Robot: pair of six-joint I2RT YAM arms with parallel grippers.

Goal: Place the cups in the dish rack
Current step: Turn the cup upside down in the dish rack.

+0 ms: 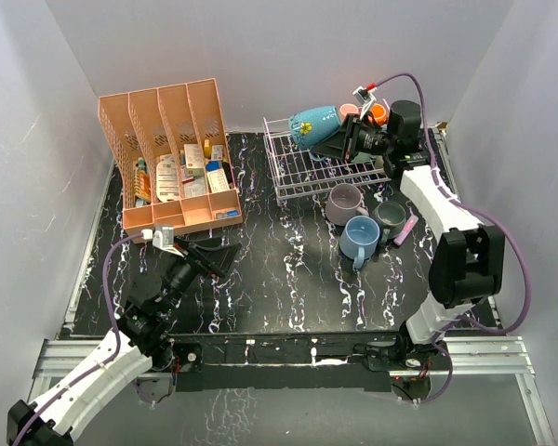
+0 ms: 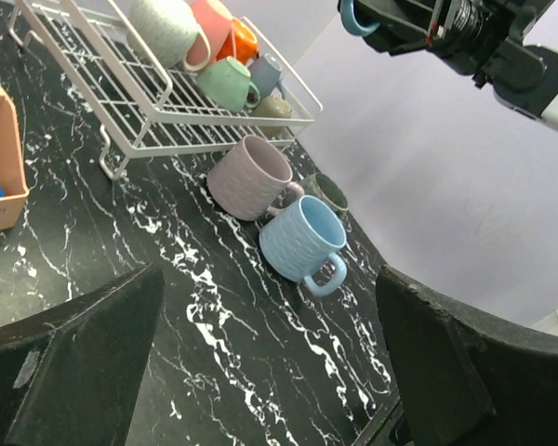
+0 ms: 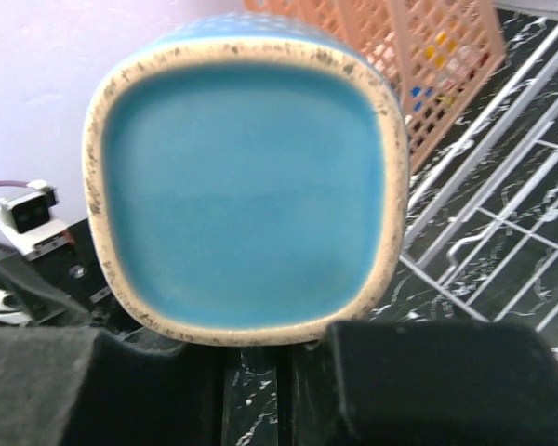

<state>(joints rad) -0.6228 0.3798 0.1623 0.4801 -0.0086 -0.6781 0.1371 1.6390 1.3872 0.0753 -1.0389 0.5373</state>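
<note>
Cups, split three ways.

Top view: teal mug (image 1: 312, 127) is aloft on its side over the far part of the dish rack (image 1: 307, 177), pinched at its right end by the right gripper (image 1: 342, 141). Pink mug (image 1: 349, 111) and orange mug (image 1: 378, 114) sit in the rack's far right corner. Three stand on the table just in front of the rack, clustered: lilac mug (image 1: 344, 203), light blue mug (image 1: 360, 237), dark grey mug (image 1: 391, 216). Left gripper (image 1: 209, 255) is raised near the salmon organizer (image 1: 167, 139), well apart from any cup.

Left wrist: its fingers (image 2: 84, 362) are spread wide with nothing between them. Lilac and light blue mugs are ahead, side by side. Several mugs are packed close at the rack's far end, with bare wire nearer.

Right wrist: the teal mug's squarish end face fills the frame. The finger pads (image 3: 437, 381) are dark along the bottom edge, and the contact itself is hidden. Rack wires show below to the right.

Judgement: the step in hand is placing the teal mug. The next move calls for lowering it onto free grid, clear of the mugs already packed, then letting go. That leaves three table mugs to load, so the task looks well along but not finished.
</note>
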